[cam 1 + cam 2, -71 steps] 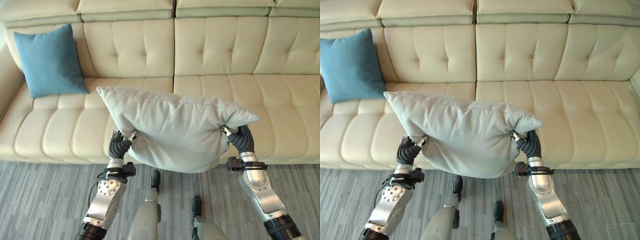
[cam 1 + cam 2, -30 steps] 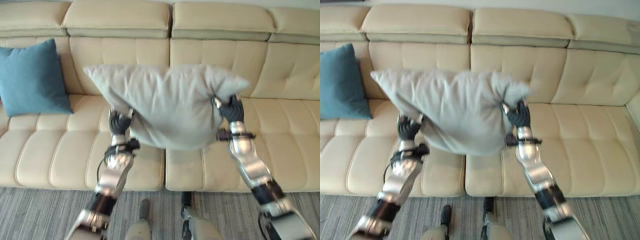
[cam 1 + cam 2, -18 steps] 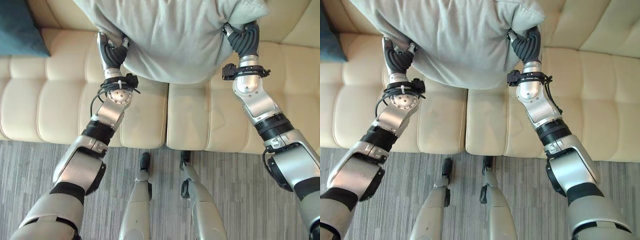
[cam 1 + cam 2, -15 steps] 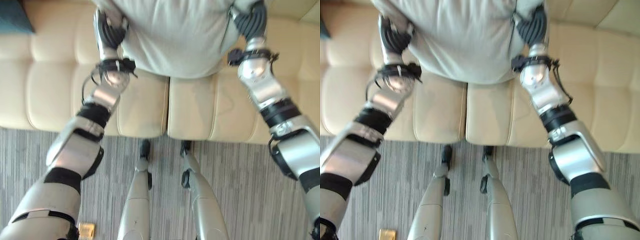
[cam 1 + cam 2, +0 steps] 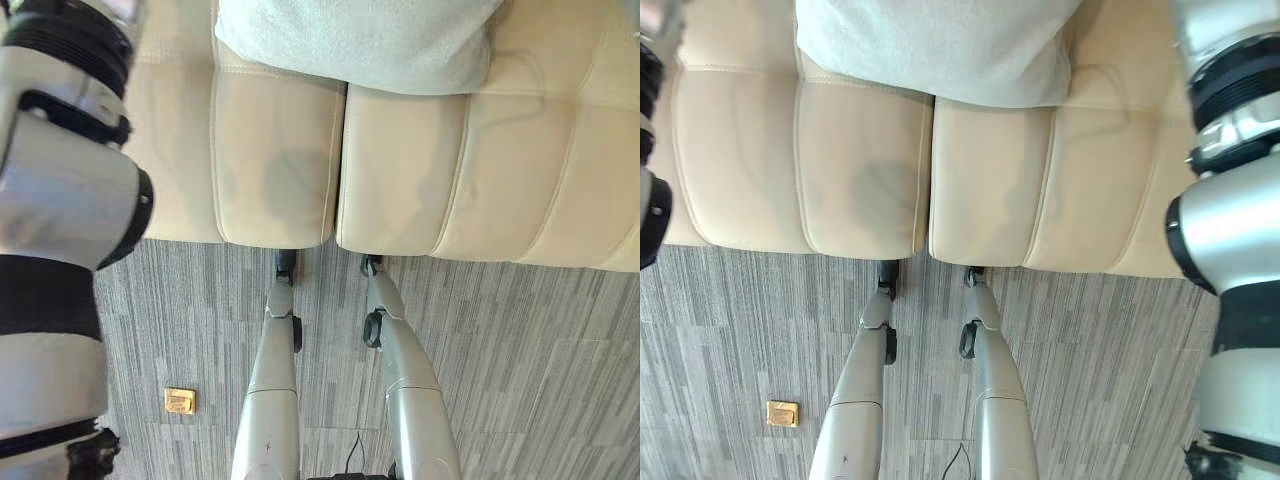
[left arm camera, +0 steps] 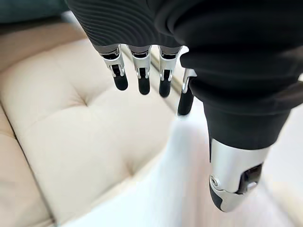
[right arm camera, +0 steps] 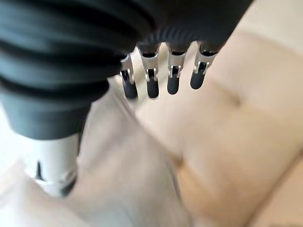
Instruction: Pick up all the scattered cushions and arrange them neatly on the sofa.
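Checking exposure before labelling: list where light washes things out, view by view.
Left wrist view: the grey cushion by the left hand blows out near white. Right wrist view: it reads grey. Left eye view: no glare on the sofa seat.

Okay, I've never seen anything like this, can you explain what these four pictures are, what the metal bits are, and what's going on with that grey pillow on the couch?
This is a humanoid robot tidying cushions onto a sofa. Two pictures come from a stereo camera on its head, looking straight down. They show the cream sofa, with a grey cushion lying on its seat, and striped grey carpet with a small brass floor plate in it. The big silver and black shapes at the sides are the robot's arms, very close to the camera.

The other two pictures come from cameras on each wrist, looking along the hand. The left hand and right hand both have their fingers straight and hold nothing. Pale cushion fabric shows beside each thumb, so the hands seem to be at either side of the cushion, not gripping it.
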